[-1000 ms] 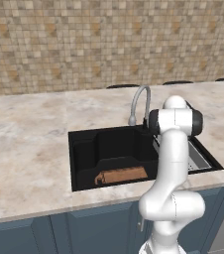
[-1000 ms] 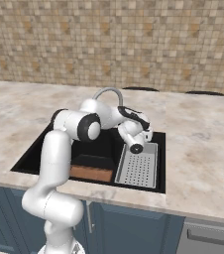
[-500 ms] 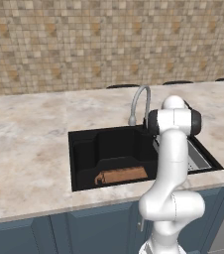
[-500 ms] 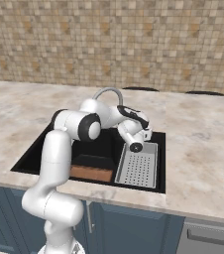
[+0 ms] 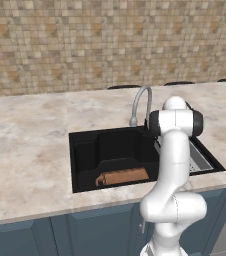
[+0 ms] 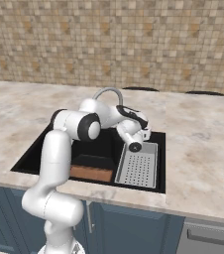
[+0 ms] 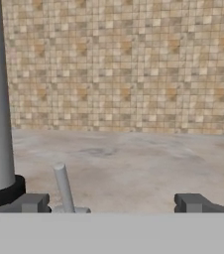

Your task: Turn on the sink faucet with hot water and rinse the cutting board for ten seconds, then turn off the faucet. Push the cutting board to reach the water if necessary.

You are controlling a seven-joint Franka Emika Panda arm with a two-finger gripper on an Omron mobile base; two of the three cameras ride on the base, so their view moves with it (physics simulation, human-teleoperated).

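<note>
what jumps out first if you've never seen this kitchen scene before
The white arm bends over the black sink, with its open gripper up by the sink faucet and the small lever rising between its fingertips. A brown cutting board lies on the sink floor near the front wall, and a grey perforated tray sits in the sink's right part. No water is running.

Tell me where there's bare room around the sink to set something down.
Free: the marble counter left of the sink, and the stretch right of the perforated tray toward the tiled wall. Crowded: the basin's back right, where the open gripper sits beside the faucet; the cutting board takes its front floor.
</note>
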